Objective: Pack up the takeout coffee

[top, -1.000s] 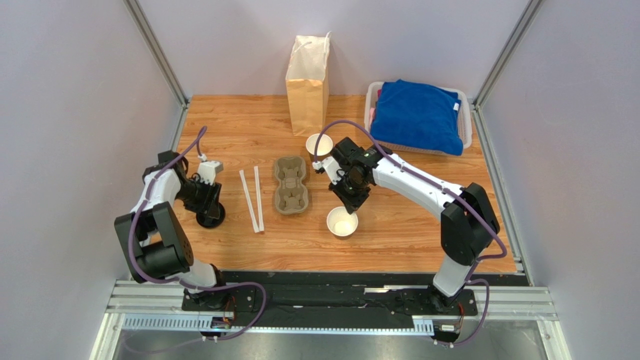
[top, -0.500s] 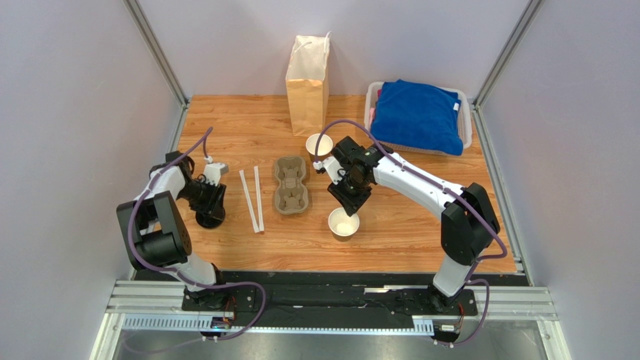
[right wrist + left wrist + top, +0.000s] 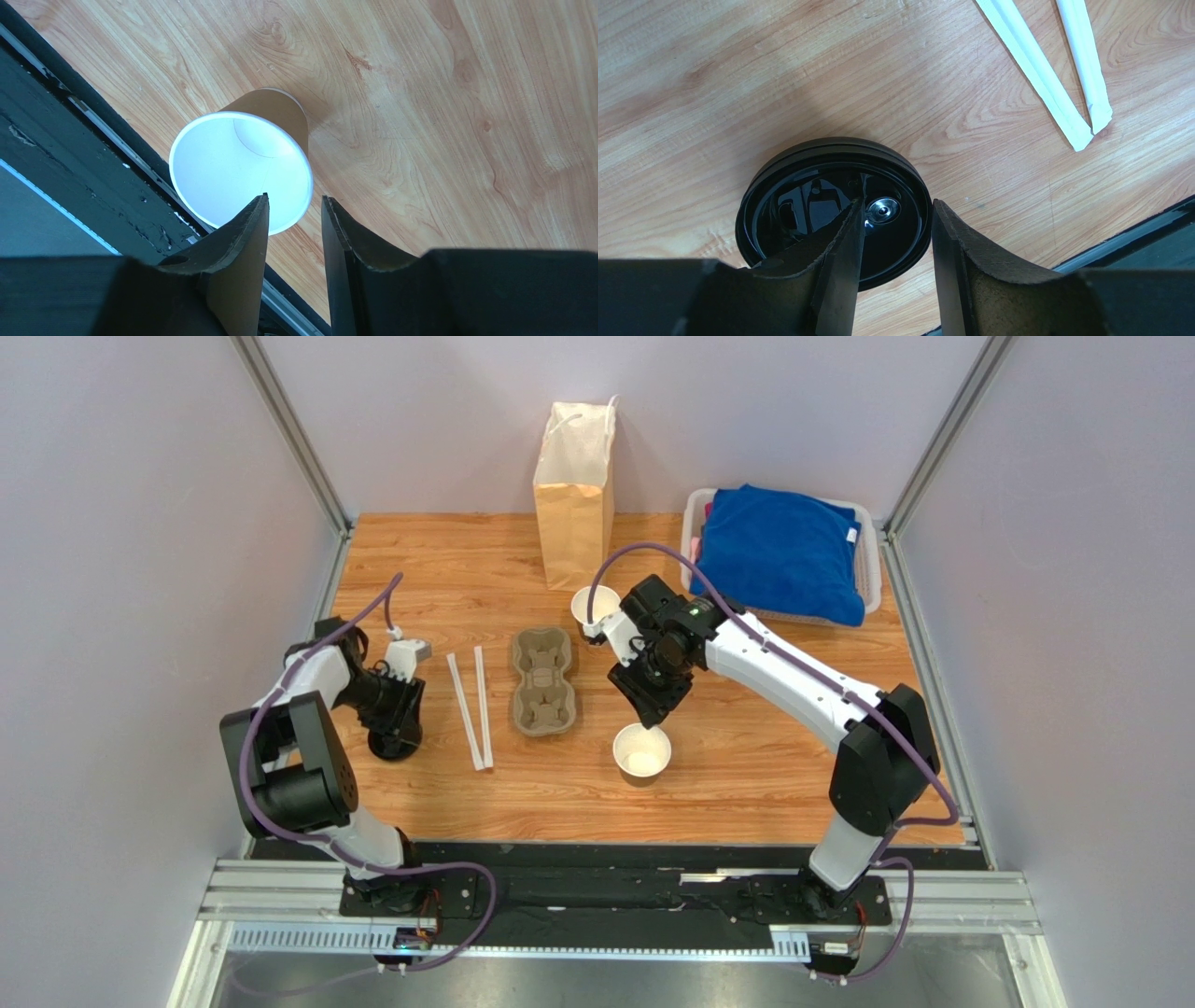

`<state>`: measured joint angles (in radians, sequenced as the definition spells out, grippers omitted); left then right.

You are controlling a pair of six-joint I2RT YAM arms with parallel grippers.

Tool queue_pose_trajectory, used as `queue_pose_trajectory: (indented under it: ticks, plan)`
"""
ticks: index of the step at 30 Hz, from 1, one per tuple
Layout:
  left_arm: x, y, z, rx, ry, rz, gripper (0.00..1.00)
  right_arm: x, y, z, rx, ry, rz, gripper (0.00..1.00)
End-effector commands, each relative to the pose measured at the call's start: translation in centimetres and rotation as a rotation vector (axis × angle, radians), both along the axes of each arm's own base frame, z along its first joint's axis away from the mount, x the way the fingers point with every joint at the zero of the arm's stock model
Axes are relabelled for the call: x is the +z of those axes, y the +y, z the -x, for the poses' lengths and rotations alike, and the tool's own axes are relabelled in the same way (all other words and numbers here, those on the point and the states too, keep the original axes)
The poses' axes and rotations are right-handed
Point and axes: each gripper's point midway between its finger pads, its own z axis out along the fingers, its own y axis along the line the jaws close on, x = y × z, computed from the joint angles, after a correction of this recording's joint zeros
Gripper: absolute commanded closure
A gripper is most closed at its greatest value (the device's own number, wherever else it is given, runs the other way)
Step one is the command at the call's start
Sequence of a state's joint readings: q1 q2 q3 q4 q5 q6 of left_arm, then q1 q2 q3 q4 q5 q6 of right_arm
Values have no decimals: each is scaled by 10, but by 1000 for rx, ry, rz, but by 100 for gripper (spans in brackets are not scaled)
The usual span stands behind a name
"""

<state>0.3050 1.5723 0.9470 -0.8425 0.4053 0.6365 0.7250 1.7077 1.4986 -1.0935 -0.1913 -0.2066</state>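
Paper bag (image 3: 574, 473), cup carrier (image 3: 543, 681), straws (image 3: 466, 711), blue cloth (image 3: 779, 549)

Open brown cup (image 3: 238, 164), parted jaws above

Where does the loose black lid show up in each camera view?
Top external: black lid at the left side of the table, just left of the two white straws.
Left wrist: lid lower centre, flat on the wood.
Right wrist: not in it; only an open cup shows there.
Shared landmark: the white straws, upper right in the left wrist view and right of the lid in the top view.
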Motion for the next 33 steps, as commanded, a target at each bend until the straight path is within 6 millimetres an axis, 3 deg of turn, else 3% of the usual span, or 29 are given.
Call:
queue_pose_trajectory:
  ticks: [1, 8, 20, 33]
  plan:
    - [5, -6, -2, -30, -36, 6, 54, 42, 10, -7, -8, -73, -94, 58]
    - [-1, -6, -3, -30, -23, 8, 62, 64, 16, -21, -7, -148, -126, 56]
    - [23, -7, -2, -44, -90, -32, 63, 77, 34, -28, -1, -134, -175, 55]
    - [0, -6, -7, -30, -27, -11, 62, 90, 58, -29, -11, -86, -268, 55]
